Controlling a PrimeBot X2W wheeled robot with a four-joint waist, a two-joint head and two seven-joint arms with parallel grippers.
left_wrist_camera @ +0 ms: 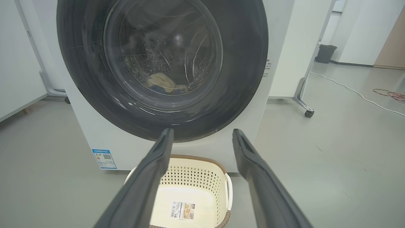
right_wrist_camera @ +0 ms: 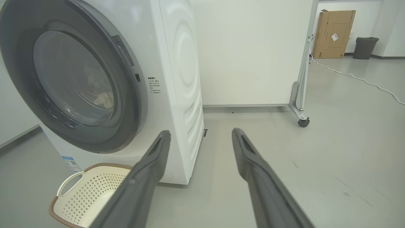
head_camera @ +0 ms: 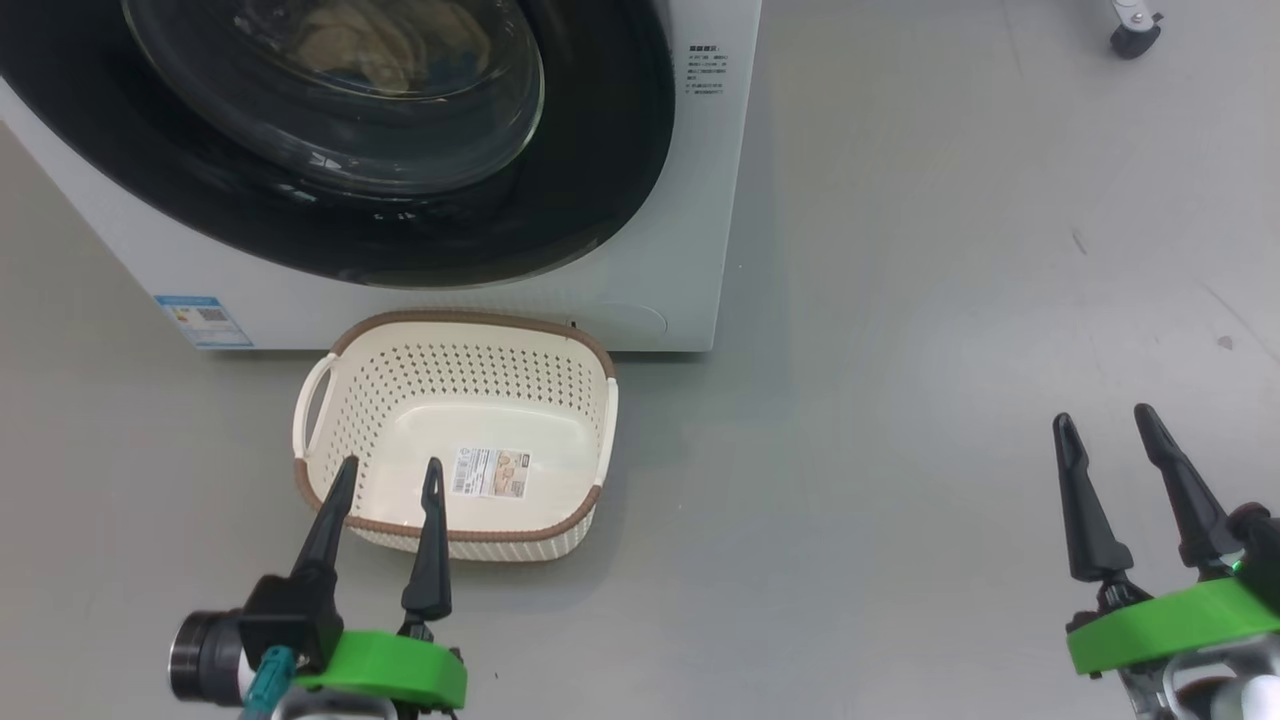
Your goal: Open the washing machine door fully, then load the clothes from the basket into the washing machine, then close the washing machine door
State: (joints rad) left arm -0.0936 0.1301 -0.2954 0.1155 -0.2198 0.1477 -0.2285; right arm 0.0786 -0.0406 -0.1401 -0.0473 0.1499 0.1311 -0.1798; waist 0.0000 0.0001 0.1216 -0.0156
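The white washing machine [head_camera: 690, 200] [left_wrist_camera: 95, 136] [right_wrist_camera: 180, 79] stands ahead with its round black-framed door [head_camera: 600, 150] [left_wrist_camera: 243, 63] [right_wrist_camera: 19, 79] closed flat against the front. Through the glass, pale cream clothes [head_camera: 350, 40] [left_wrist_camera: 159, 81] [right_wrist_camera: 104, 99] lie in the steel drum. The cream basket [head_camera: 460, 360] [left_wrist_camera: 193, 171] [right_wrist_camera: 91, 190] sits on the floor in front of the machine, holding nothing but a label sticker on its bottom. My left gripper [head_camera: 390, 470] [left_wrist_camera: 202, 134] is open, its tips over the basket's near rim. Well off to the right, my right gripper [head_camera: 1105, 420] [right_wrist_camera: 201, 134] hangs open above bare floor.
Grey floor [head_camera: 950, 300] spreads to the right of the machine. A white partition panel on a castor foot [right_wrist_camera: 300, 117] [left_wrist_camera: 308, 110] stands behind it. A cardboard box [right_wrist_camera: 333, 33], a dark bin [right_wrist_camera: 365, 47] [left_wrist_camera: 326, 53] and a white cable [right_wrist_camera: 357, 79] lie farther back.
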